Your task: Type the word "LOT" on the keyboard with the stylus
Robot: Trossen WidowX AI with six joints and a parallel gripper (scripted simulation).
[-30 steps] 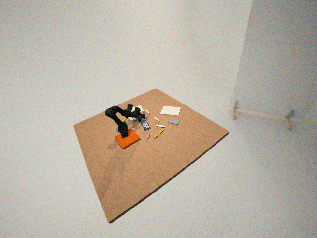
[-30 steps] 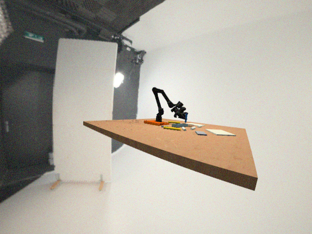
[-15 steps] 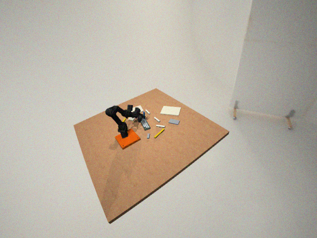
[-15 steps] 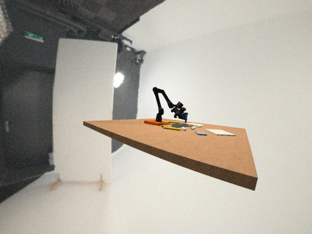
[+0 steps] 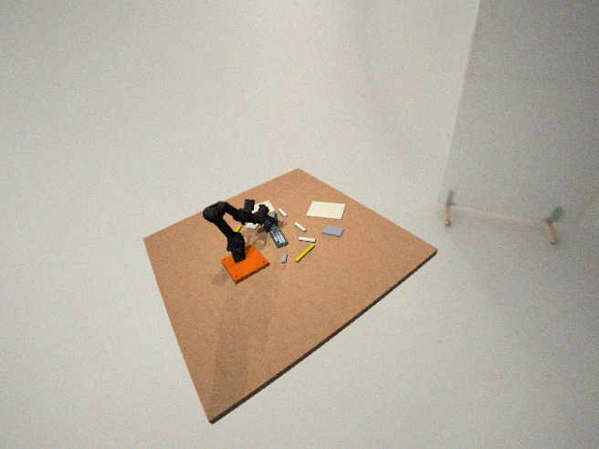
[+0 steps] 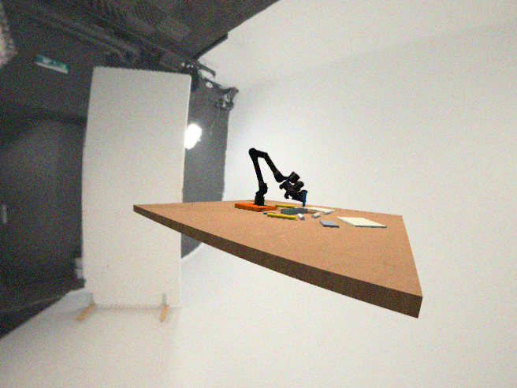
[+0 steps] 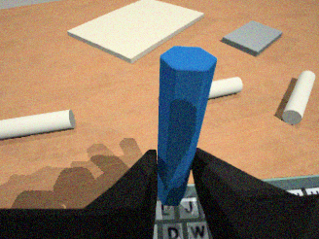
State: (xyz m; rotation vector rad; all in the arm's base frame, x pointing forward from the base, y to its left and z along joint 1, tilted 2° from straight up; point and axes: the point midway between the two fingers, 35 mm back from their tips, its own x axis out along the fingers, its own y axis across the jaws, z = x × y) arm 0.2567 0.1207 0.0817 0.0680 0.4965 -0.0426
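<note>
My gripper (image 5: 271, 225) (image 6: 303, 199) (image 7: 173, 156) is shut on the blue stylus (image 5: 276, 216) (image 6: 304, 197) (image 7: 184, 97), a six-sided rod that stands nearly upright, slightly tilted, between the black fingers. The grey keyboard (image 5: 278, 236) (image 6: 294, 210) (image 7: 277, 184) lies under the fingers, with its far edge showing in the wrist view. The stylus's lower end is over the L key (image 7: 166, 212) and hides part of it, close to the J key (image 7: 190, 207). I cannot tell whether it touches the key. D and W keys show nearer; the T and O keys cannot be made out.
White rods (image 5: 282, 213) (image 5: 300, 226) (image 5: 307, 239) lie beyond and beside the keyboard. Farther out are a cream board (image 5: 326, 210) (image 7: 136, 29) and a grey slab (image 5: 332, 231) (image 7: 253, 37). A yellow stick (image 5: 304, 253) and small grey block (image 5: 284, 258) lie near the keyboard's near end.
</note>
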